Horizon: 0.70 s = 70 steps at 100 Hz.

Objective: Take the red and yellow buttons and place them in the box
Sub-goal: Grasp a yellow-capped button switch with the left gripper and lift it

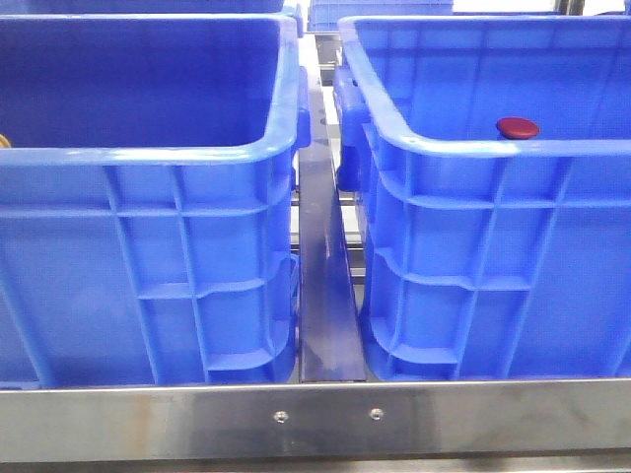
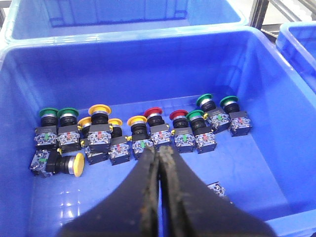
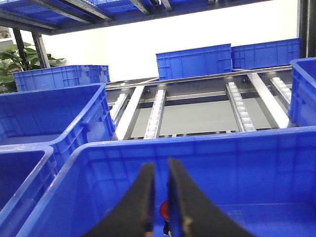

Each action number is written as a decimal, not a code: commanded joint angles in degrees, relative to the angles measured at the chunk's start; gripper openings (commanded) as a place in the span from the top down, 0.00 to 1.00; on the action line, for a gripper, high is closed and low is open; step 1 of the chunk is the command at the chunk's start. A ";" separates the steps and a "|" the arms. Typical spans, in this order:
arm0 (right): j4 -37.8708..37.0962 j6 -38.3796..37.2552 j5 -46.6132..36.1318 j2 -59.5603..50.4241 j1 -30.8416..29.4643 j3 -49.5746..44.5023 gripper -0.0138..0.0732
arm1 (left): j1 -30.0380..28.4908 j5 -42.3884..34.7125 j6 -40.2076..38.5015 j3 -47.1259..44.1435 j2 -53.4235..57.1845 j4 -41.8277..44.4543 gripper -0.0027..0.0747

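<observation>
Only the left wrist view shows the buttons (image 2: 148,129) clustered inside a crate (image 2: 276,98).

This is an industrial sorting or warehouse station. Large bright blue moulded plastic crates (image 1: 148,246) with ribbed walls stand side by side on a brushed steel frame (image 1: 315,419), and silver roller conveyor rails (image 3: 239,106) run behind them beneath dark overhead shelving (image 3: 74,12). More matching crates (image 3: 195,60) line the far wall (a green leafy plant (image 3: 19,61) sits in one corner).
</observation>
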State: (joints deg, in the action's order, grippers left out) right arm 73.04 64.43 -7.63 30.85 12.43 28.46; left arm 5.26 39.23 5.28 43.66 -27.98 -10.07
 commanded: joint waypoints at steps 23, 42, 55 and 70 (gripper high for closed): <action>-0.28 0.68 -1.16 0.06 -0.28 1.48 0.92 | -0.01 -4.27 -0.53 1.61 -0.26 -0.67 0.99; -0.28 0.68 -1.16 0.06 -0.28 1.48 0.92 | -0.01 -3.72 -0.53 1.61 -0.26 -0.67 0.79; -0.28 0.68 -1.16 0.06 -0.28 1.48 0.92 | -0.01 -3.24 -0.53 1.61 -0.37 -0.67 0.42; -0.28 0.68 -1.16 0.06 -0.28 1.48 0.92 | -0.01 -3.50 -0.53 1.61 -2.53 -0.38 0.27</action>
State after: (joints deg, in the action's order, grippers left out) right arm 73.27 64.52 -7.63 30.85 12.43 28.46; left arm 5.26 39.65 5.28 43.66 -28.58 -10.07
